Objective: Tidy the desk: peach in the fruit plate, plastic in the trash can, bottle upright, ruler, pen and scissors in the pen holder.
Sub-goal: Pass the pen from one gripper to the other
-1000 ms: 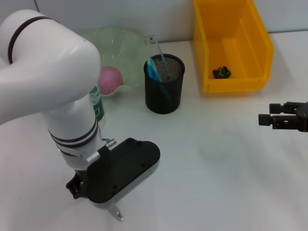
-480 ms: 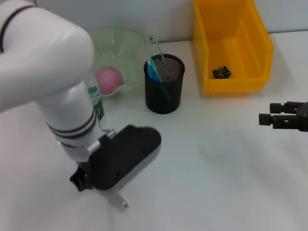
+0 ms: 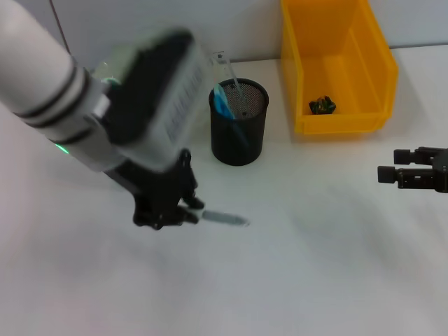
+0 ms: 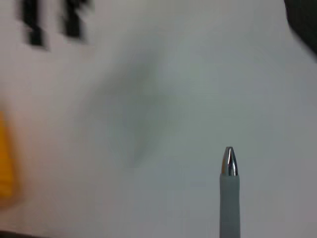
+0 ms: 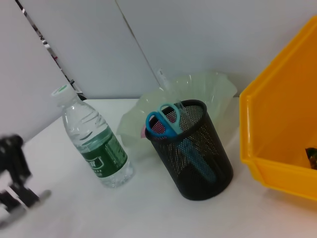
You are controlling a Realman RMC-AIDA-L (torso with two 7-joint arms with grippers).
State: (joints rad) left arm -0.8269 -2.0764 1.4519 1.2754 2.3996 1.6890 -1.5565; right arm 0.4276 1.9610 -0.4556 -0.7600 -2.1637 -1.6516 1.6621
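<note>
My left gripper (image 3: 187, 210) is shut on the grey pen (image 3: 225, 219), which it holds level above the table, in front and to the left of the black mesh pen holder (image 3: 239, 122). The pen's metal tip (image 4: 229, 162) shows in the left wrist view. Blue scissors (image 3: 224, 101) and a clear ruler (image 3: 227, 70) stand in the holder. The right wrist view has the bottle (image 5: 94, 144) upright, with the fruit plate (image 5: 203, 87) and a bit of pink peach (image 5: 147, 131) behind the holder. A dark scrap of plastic (image 3: 322, 105) lies in the yellow trash can (image 3: 336, 63). My right gripper (image 3: 390, 165) hangs open at the far right.
My left forearm (image 3: 63, 77) covers the back left of the table, hiding the plate and bottle from the head view. White tabletop (image 3: 315, 252) lies between the two grippers.
The left arm has swung up and back, and its wrist has turned. The pen has risen from the front of the table and now points right. The right arm has stayed put.
</note>
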